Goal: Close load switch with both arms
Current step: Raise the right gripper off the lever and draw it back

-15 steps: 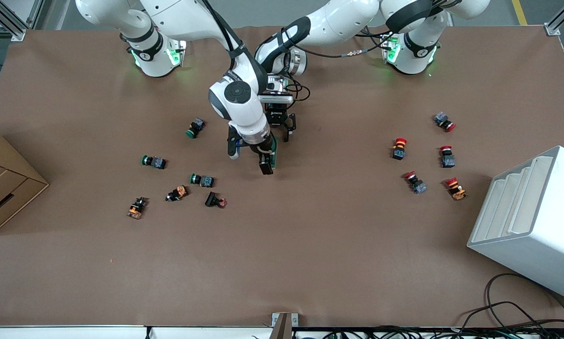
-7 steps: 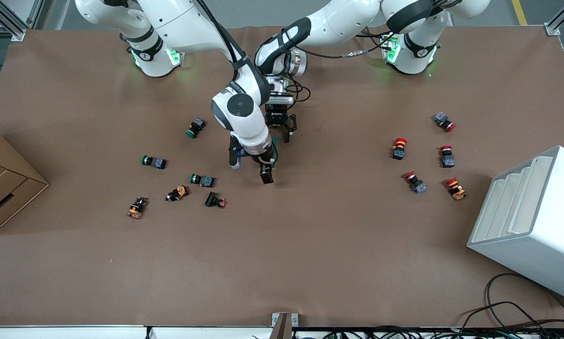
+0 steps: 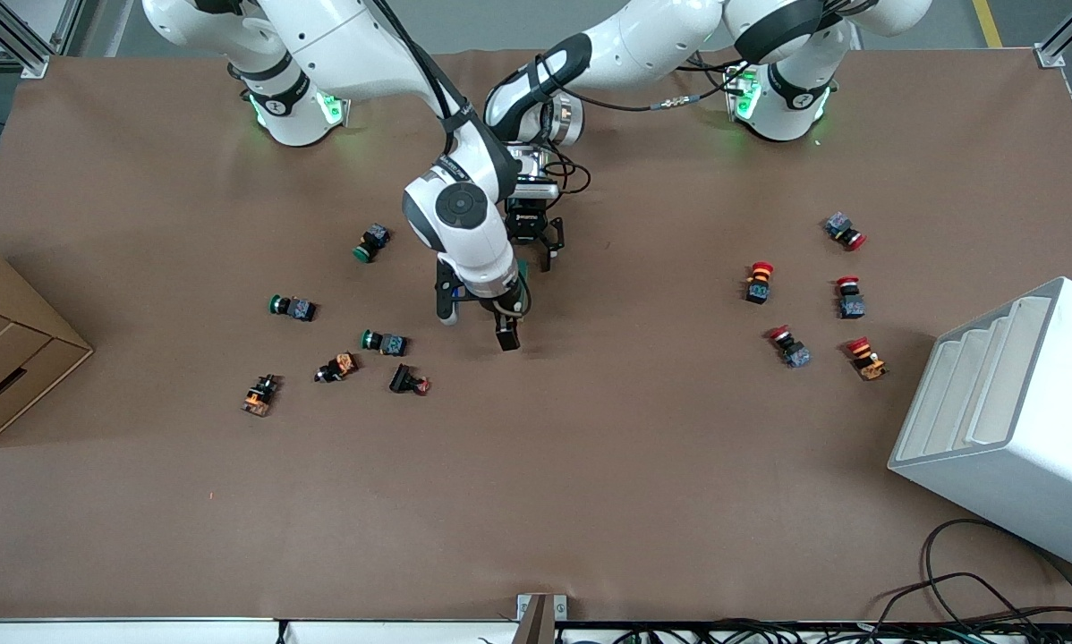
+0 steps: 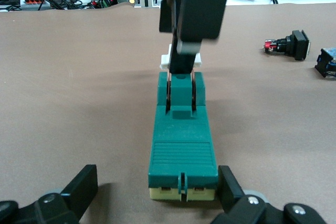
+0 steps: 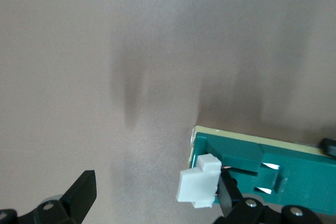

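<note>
The dark green load switch (image 4: 182,135) lies on the brown table between both grippers. In the front view only a sliver of it (image 3: 523,268) shows beside the right wrist. My left gripper (image 4: 157,183) is open, low at the table, its fingers on either side of the switch's cream end; it also shows in the front view (image 3: 536,250). My right gripper (image 3: 506,333) is open over the switch's other end. One of its fingers (image 5: 231,198) rests against the white lever (image 5: 199,187). The left wrist view shows that finger (image 4: 191,19) coming down onto the lever (image 4: 181,62).
Green-capped push buttons (image 3: 384,342) and other small parts lie toward the right arm's end. Red-capped buttons (image 3: 758,282) lie toward the left arm's end. A white rack (image 3: 1010,420) and a cardboard box (image 3: 8,349) stand at the table's ends.
My right gripper has slid a little toward the front camera along the switch and now covers more of the green block. The left gripper has stayed in place.
</note>
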Available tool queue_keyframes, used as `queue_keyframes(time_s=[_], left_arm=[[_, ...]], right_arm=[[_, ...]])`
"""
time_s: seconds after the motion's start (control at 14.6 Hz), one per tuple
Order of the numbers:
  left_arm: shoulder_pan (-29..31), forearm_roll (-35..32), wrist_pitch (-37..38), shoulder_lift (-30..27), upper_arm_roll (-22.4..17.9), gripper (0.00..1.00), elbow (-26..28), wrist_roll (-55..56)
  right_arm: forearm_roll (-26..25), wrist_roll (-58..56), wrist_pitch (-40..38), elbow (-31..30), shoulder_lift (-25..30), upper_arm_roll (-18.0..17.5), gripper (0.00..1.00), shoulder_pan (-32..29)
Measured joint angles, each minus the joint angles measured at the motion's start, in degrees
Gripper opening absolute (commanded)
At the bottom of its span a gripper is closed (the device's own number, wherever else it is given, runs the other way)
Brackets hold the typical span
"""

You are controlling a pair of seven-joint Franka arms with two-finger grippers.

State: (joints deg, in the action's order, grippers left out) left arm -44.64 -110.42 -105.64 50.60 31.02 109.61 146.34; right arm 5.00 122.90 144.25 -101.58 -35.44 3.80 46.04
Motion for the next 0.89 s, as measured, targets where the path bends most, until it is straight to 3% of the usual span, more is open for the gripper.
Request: queue_keyframes(time_s=[0.34, 0.89], left_arm=[[0.0, 0.0, 0.0, 0.0, 0.0, 1.00, 0.0, 0.0], [0.1, 0.0, 0.0, 0.0, 0.0, 1.00, -0.1, 0.0]], right_arm=[[-0.1, -13.4, -18.8, 11.5, 1.1, 1.4, 1.00, -7.0], [0.2, -50.5, -33.6, 12.5, 9.9, 1.4, 1.00, -21.1]])
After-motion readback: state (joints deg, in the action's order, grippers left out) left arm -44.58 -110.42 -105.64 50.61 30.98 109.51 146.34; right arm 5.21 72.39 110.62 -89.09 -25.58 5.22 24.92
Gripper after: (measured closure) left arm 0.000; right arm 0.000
